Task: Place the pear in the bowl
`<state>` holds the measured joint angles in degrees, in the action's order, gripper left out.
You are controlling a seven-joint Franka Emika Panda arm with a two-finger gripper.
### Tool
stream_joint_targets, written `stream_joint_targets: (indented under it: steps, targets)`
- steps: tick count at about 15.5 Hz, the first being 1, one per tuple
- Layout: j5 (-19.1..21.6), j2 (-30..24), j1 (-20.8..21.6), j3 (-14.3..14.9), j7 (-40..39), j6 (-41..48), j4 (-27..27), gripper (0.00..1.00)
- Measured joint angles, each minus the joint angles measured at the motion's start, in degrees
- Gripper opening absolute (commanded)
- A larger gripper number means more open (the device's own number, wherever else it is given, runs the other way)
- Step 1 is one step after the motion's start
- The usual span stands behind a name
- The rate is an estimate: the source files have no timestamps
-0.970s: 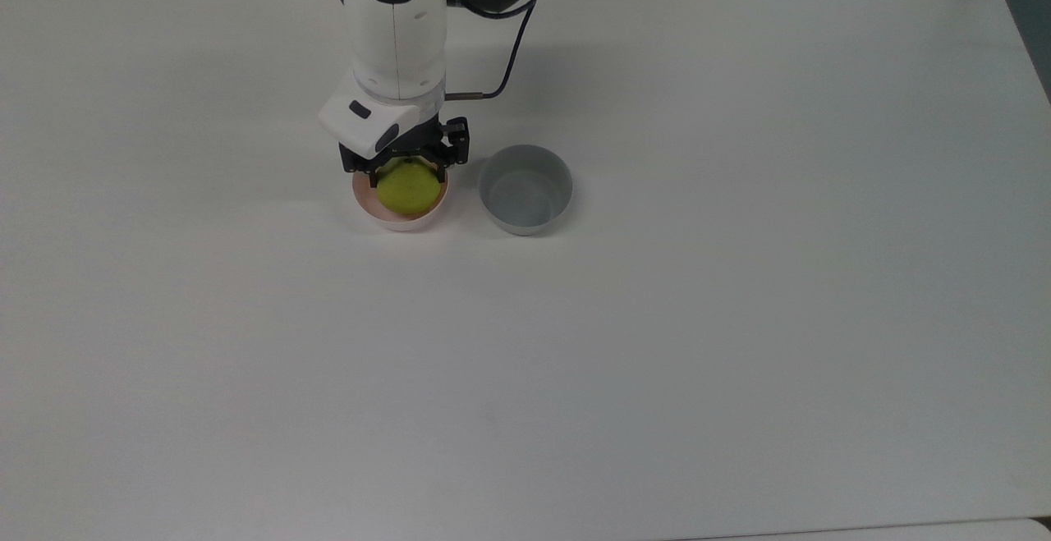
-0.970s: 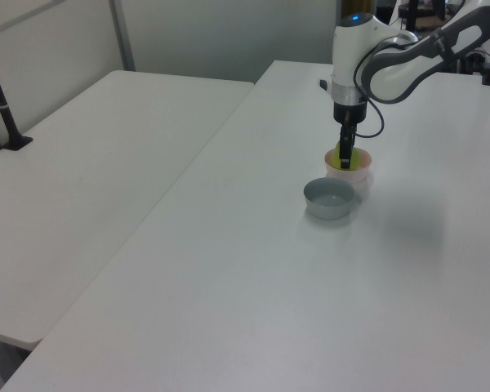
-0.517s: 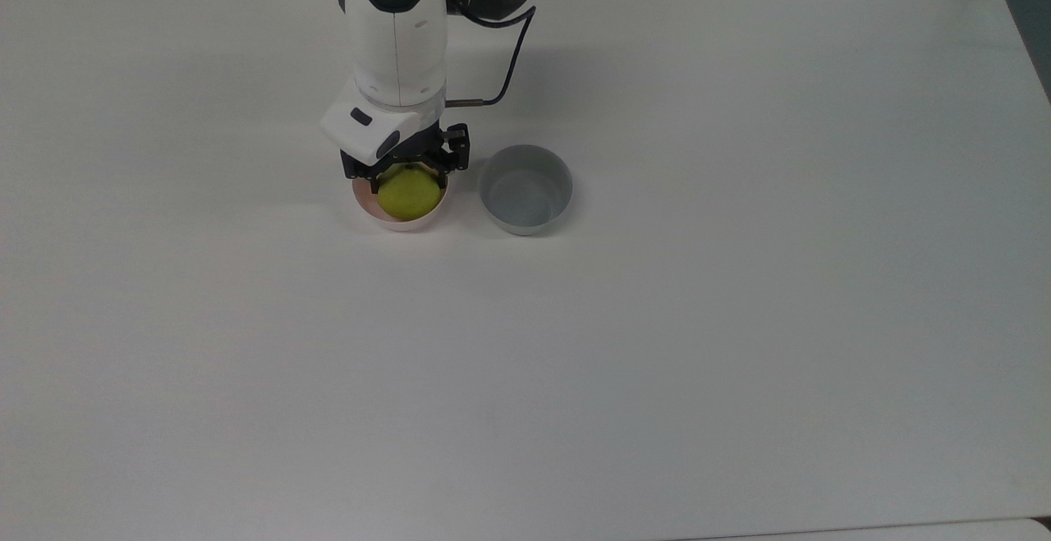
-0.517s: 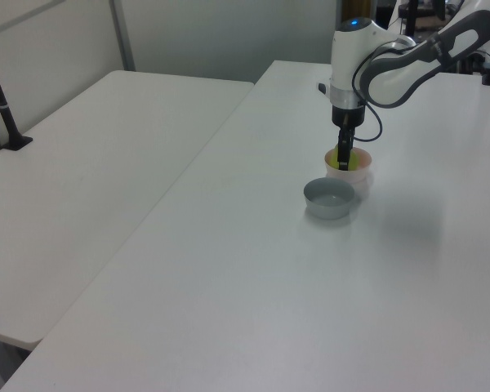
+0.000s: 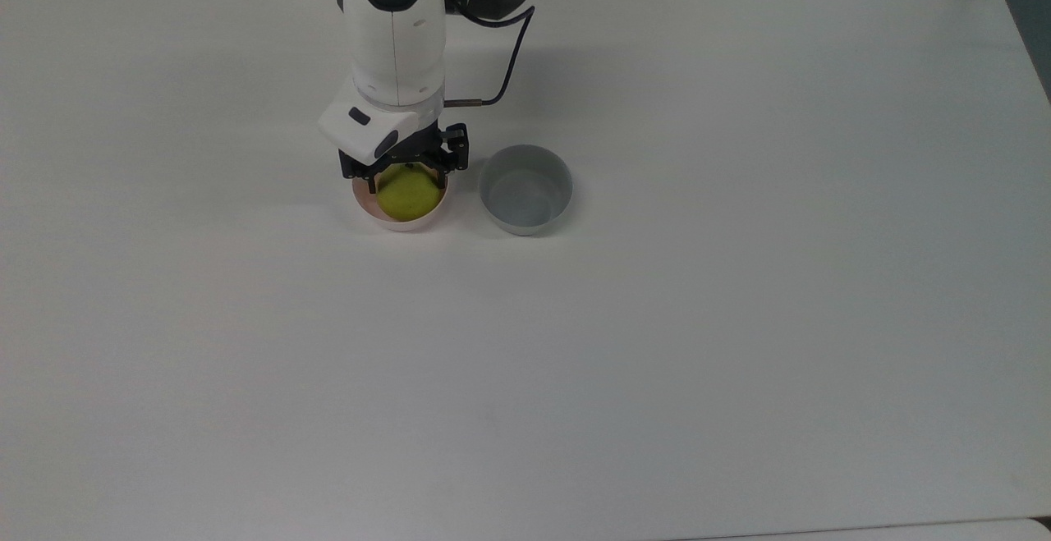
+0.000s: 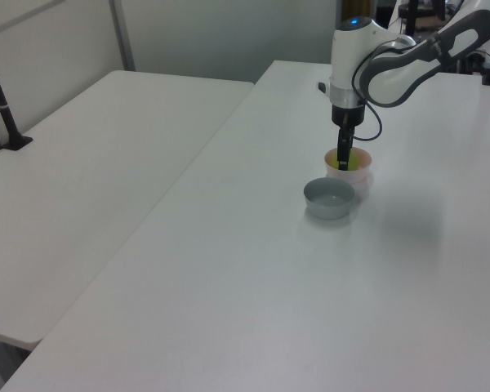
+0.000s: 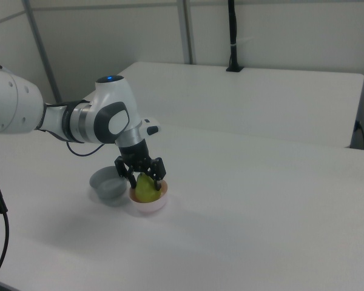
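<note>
The yellow-green pear (image 5: pixel 405 196) lies inside the pale pink bowl (image 5: pixel 402 225), left of the table's middle in the top view. Directly over the bowl hangs my gripper (image 5: pixel 408 177), pointing straight down. It is open, and its two black fingers stand on either side of the pear's upper part. In the right view the pear (image 7: pixel 147 190) rests low in the bowl (image 7: pixel 148 207) with the gripper (image 7: pixel 147 177) straddling it. The left view has the gripper (image 6: pixel 343 160) reaching down to the pear (image 6: pixel 344 167) in the bowl (image 6: pixel 362 176).
A grey bowl (image 5: pixel 525 225) of the same size stands just to the top view's right of the pink one, close to it; it appears as the grey bowl (image 6: pixel 330 202) in the left view and the grey bowl (image 7: pixel 106 185) in the right view. A black cable loops off the wrist.
The pear has sunk a little deeper into the pink bowl. The gripper has stayed over the bowl, almost still.
</note>
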<state>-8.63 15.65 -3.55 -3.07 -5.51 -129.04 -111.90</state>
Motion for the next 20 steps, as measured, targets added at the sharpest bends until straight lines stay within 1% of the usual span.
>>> stream_joint_targets:
  steps: [6,8,11,12,14,15,17,18,20]
  targets:
    - [0.00,-0.38,-0.01,0.02,0.00,0.40,0.32,0.88]
    - [0.00,-1.14,-0.02,0.02,0.02,4.21,2.62,0.88]
    - [0.00,-2.30,-0.01,0.02,0.03,10.71,7.55,0.88]
    - [0.01,-2.76,0.03,0.02,0.03,12.13,8.68,0.93]
    - [0.01,-3.96,0.11,0.00,0.13,14.85,10.86,0.95]
    - [0.01,-4.41,0.11,-0.01,0.19,16.66,12.00,0.99]
    - [0.01,-5.02,0.11,-0.01,0.22,22.01,15.92,1.00]
    - [0.03,-5.39,0.14,-0.03,0.22,25.45,18.98,1.00]
    - [0.52,-5.83,0.64,-0.04,0.23,28.01,21.63,1.00]
